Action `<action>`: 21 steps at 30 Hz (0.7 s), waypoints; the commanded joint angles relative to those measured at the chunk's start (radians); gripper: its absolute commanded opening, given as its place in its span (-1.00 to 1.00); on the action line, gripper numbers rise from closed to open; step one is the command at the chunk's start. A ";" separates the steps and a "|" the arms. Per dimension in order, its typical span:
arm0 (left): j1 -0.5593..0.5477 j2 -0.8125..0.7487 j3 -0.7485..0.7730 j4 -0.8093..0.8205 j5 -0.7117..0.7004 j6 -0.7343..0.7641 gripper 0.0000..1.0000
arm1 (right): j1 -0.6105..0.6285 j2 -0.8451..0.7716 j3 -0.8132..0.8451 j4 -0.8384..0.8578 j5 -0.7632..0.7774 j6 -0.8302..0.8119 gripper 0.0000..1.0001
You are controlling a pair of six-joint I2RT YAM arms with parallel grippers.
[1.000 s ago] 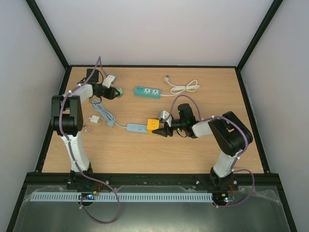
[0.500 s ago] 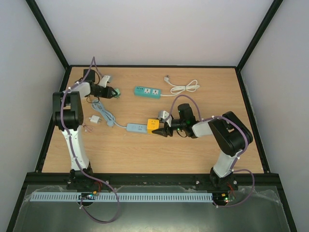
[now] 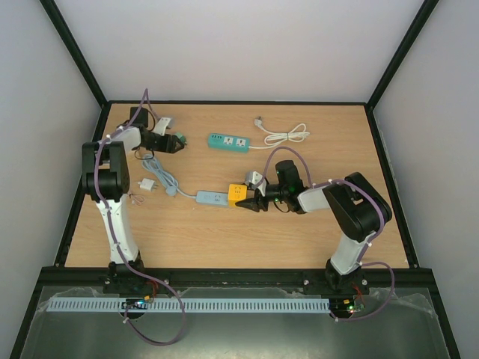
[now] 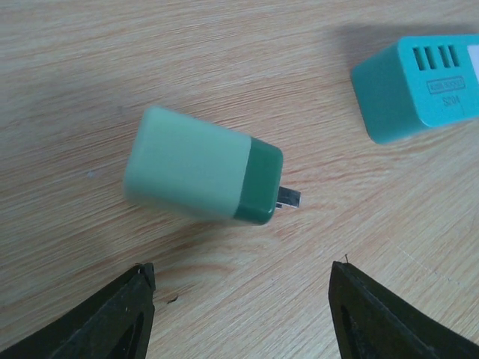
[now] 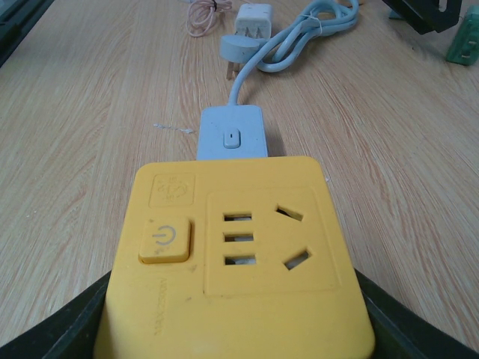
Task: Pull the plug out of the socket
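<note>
A two-tone green plug (image 4: 202,166) lies loose on the wood, its metal prongs pointing right toward the end of the teal socket strip (image 4: 419,86). A gap of bare table separates the two. My left gripper (image 4: 241,269) is open just short of the plug and touches nothing. From above, the plug (image 3: 180,140) sits left of the teal strip (image 3: 228,142), right at the left gripper (image 3: 173,142). My right gripper (image 5: 236,333) is shut on a yellow socket cube (image 5: 239,254), which is joined to a light-blue strip (image 5: 232,134).
A white charger (image 5: 253,19) and the blue strip's coiled cord (image 5: 299,37) lie beyond the yellow cube. The teal strip's white cable (image 3: 288,136) is bundled at the back right. A black part of my left arm sits in the far left corner, close to the frame's wall.
My left gripper has opened and let the green plug drop onto the table. The left arm shifted slightly left before that. The right arm has not moved.
</note>
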 commanded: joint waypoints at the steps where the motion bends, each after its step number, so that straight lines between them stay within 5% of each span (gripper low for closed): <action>1: 0.006 -0.043 0.003 0.007 -0.039 -0.005 0.36 | 0.005 0.031 -0.003 -0.088 0.026 -0.024 -0.97; 8: 0.006 -0.142 -0.049 0.019 -0.072 0.062 0.40 | 0.004 0.028 -0.004 -0.089 0.023 -0.027 -0.97; 21: -0.113 -0.379 -0.299 -0.119 -0.006 0.504 0.31 | 0.004 0.029 -0.005 -0.087 0.023 -0.030 -0.97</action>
